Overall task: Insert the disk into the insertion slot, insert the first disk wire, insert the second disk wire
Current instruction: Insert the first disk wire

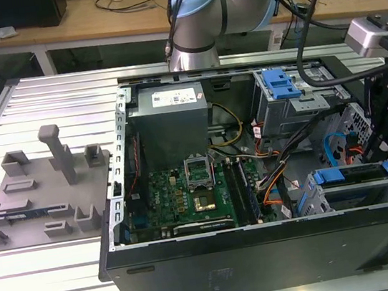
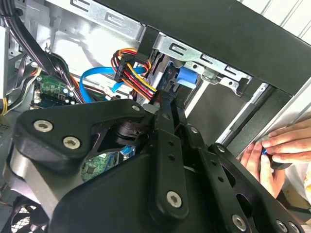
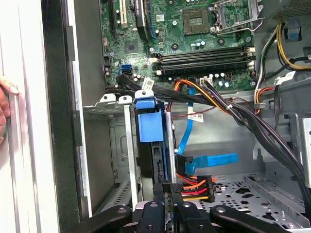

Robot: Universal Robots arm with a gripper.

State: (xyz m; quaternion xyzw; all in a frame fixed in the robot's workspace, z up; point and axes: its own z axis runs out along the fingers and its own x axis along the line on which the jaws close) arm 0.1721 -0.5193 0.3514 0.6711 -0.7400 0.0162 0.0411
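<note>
The disk (image 1: 350,174), silver in a blue carrier, sits in the insertion slot (image 1: 316,201), the low grey cage at the exterior view's right. The first wrist view sees the disk (image 3: 150,127) edge-on between the insertion slot's walls (image 3: 127,145). My gripper (image 3: 167,188) is at the disk's rear edge, shut on the black plug of a disk wire (image 3: 197,187) with red, orange and yellow strands. A flat blue disk wire (image 3: 214,160) ends in a black plug just beside that edge; I cannot tell whether it is seated. In the second wrist view my gripper (image 2: 167,104) is beside the blue carrier tab (image 2: 187,77).
A taller grey cage with a blue latch (image 1: 280,90) stands behind the slot. Thick black cable bundles (image 3: 243,116) cross the case beside the motherboard (image 1: 187,197). A person's hands are beyond the case's outer edge. A grey fixture plate (image 1: 41,189) lies outside the case.
</note>
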